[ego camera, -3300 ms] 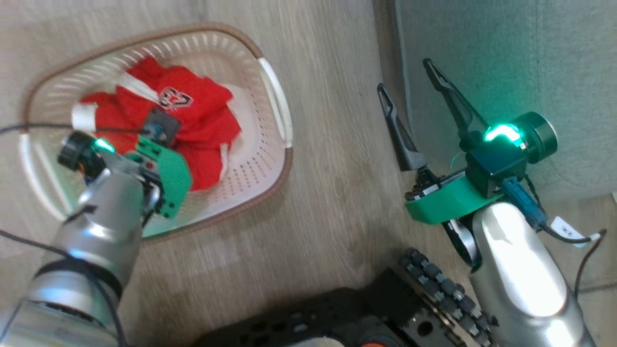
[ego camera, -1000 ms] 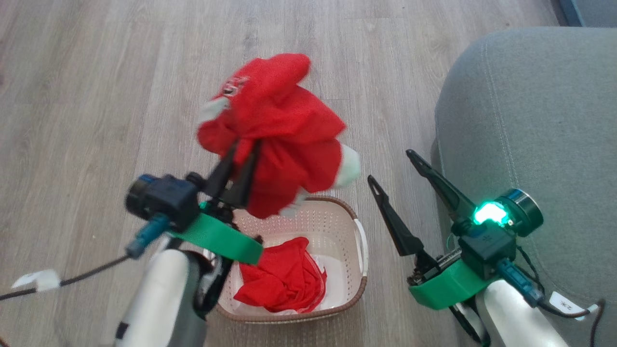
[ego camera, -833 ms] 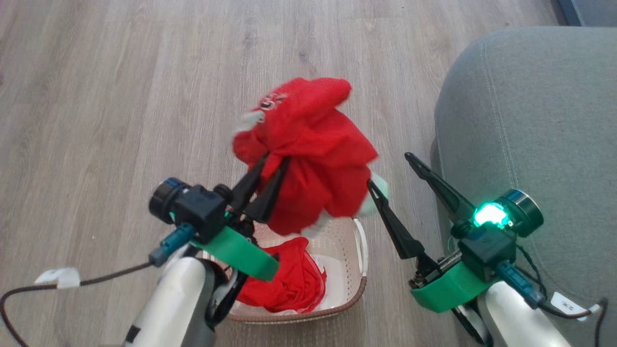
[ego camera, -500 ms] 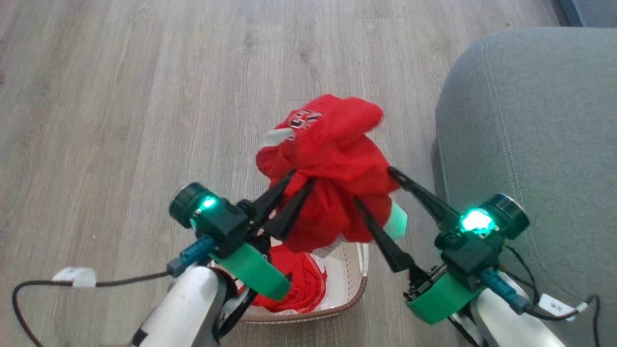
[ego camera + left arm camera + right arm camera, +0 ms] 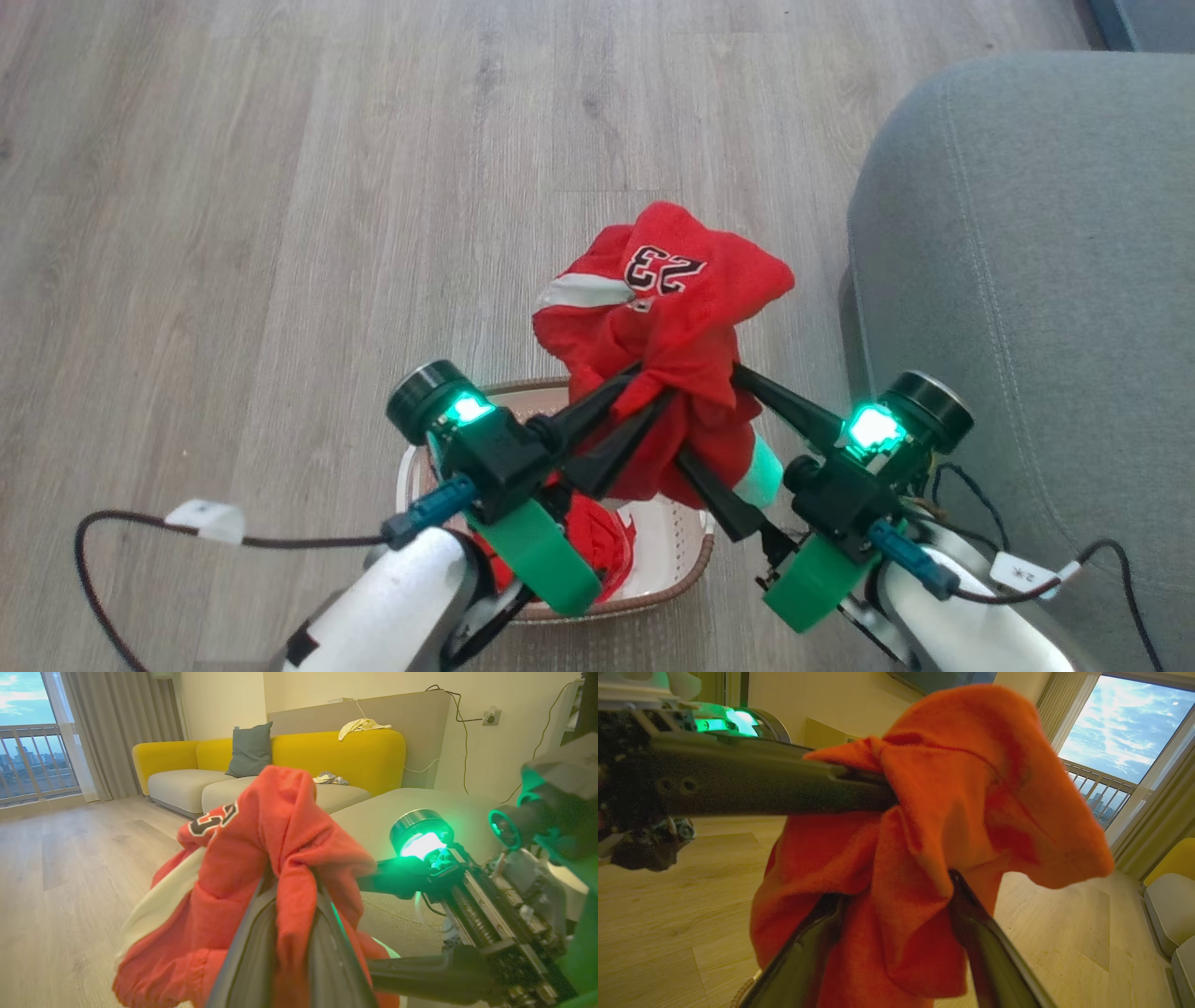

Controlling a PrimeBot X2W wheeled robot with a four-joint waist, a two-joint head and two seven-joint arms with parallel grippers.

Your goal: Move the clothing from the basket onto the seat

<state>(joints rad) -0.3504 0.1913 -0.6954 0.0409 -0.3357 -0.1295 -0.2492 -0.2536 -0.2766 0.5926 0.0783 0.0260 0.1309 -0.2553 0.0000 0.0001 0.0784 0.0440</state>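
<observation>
Standing here, I'd say the job is barely under way: nothing red has reached the seat (image 5: 1027,280) yet. The grey cushion on the right looks bare wherever I can see it.

One garment, the red jersey (image 5: 681,299) with a white stripe and a "23" printed on it, is bunched up in the air. It hangs above the far rim of the basket (image 5: 686,579) and just left of the seat's edge. The left pincer (image 5: 653,385) is clamped tight on a fold of it. From that arm's own camera the two dark fingers (image 5: 252,952) squeeze the cloth between them.

The right pincer (image 5: 707,411) reaches in from the right with its fingers spread wide on either side of the bundle. Cloth lies between them, but they are apart, not closed.

The second red garment (image 5: 597,546) lies crumpled in the basket, which sits on the wooden floor (image 5: 280,233) near the robot, partly hidden behind the left arm.

To my eye this looks like a hand-over, or a two-armed carry toward the seat. What's left is to set the jersey down on the cushion, then go back for the other piece.
</observation>
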